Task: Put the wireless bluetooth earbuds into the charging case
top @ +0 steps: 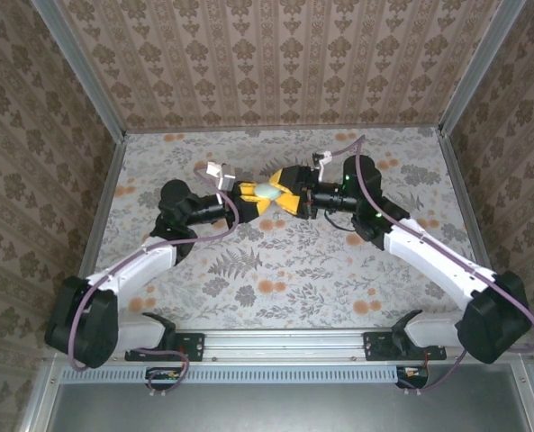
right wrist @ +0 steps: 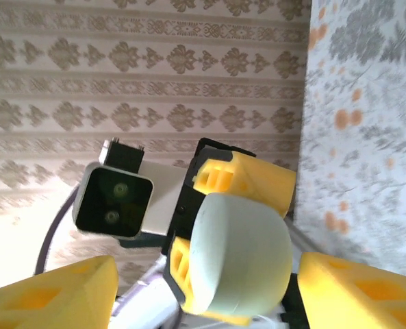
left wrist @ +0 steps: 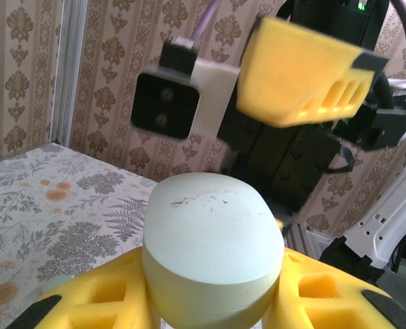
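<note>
Left gripper [top: 248, 196]: fingers clamped on the charging case [top: 267, 191], held over mid-table [top: 276, 270]. Case closed, long axis apparently along the left fingers, broad end facing the right gripper [top: 289, 200] just beyond. Right fingers stand apart, clear of the case.

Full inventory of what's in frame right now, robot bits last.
charging case: 1, pale mint, closed, held off the table between the two grippers
table: 1, floral cloth, grey and orange on white
walls: 3, brown patterned wallpaper, left, back and right sides
left gripper: 1, yellow fingers, shut on the charging case
right gripper: 1, yellow fingers, open, either side of the case
left arm, right arm: 2, white and black, purple cables
</note>
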`<state>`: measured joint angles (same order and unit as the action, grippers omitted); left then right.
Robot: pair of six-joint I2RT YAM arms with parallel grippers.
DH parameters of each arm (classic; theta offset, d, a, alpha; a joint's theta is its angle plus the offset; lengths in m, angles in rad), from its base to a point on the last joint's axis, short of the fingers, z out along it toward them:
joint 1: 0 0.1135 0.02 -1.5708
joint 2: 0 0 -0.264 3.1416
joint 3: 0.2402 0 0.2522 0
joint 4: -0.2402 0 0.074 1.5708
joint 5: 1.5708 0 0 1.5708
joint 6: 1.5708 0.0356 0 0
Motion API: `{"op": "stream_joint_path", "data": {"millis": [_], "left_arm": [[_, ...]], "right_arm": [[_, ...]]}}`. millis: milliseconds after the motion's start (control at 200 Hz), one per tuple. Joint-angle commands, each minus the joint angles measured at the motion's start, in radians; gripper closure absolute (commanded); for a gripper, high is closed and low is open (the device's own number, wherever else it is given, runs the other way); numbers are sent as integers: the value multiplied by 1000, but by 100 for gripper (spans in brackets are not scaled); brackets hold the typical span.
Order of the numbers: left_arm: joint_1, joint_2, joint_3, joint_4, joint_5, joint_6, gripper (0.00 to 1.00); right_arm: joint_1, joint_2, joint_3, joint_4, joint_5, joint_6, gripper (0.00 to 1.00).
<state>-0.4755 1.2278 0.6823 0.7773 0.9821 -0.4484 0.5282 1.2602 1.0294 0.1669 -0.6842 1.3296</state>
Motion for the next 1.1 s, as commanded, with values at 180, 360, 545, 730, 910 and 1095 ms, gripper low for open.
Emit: {"op": "stream_joint_path", "data": {"millis": [180,360,545,730,910,1095], "left_arm": [[14,-233,99,-509,116,236,77],[42,-297,128,-627,174,234,77],[40,-320,109,-591,181,181,78],[37,-318,103,-586,180,175,78],[27,-309,98,-577,178,170,78],[27,-310,93,-572,176,171,78]], "right_arm": [[9,-210,167,-498,166,-804,30],[84,-223,165,-477,166,-1026,28],[160,-178,178,-456,178,-1127,24],[221,-105,231,-506,196,-1188,23],[230,-73,241,-494,224,-1176,25],[230,-40,273,-519,319,-1137,30]]}}
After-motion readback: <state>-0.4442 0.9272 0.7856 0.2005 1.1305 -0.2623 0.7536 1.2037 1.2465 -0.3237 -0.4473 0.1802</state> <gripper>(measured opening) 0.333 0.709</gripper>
